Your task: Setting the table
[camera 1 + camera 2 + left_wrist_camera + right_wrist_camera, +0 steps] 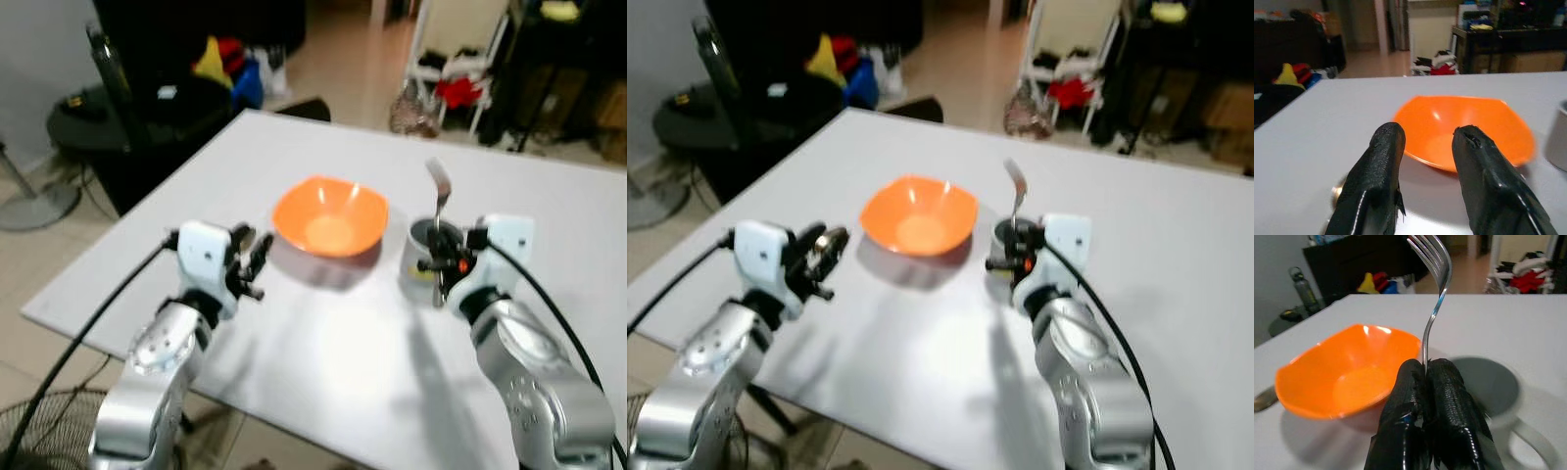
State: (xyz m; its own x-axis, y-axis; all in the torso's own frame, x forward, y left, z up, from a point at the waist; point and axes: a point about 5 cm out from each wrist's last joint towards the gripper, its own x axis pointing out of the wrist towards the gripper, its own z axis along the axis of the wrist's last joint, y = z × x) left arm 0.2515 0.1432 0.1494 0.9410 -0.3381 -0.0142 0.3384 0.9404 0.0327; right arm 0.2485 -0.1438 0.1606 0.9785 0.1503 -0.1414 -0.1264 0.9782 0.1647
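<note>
An orange bowl (329, 217) sits in the middle of the white table (343, 352). Just to its right stands a grey mug (423, 235). My right gripper (438, 266) is shut on a silver fork (1432, 293), held upright with its tines up, right in front of the mug. My left gripper (257, 253) hovers at the bowl's left side, open, with the bowl seen between its fingers (1383, 161). A round metal piece, perhaps a spoon (1338, 190), lies on the table under the left fingers.
A black round side table (93, 113) with a dark bottle stands beyond the table's left corner. A floor fan (39, 431) sits at the near left. Shelves and clutter (460, 93) line the far side of the room.
</note>
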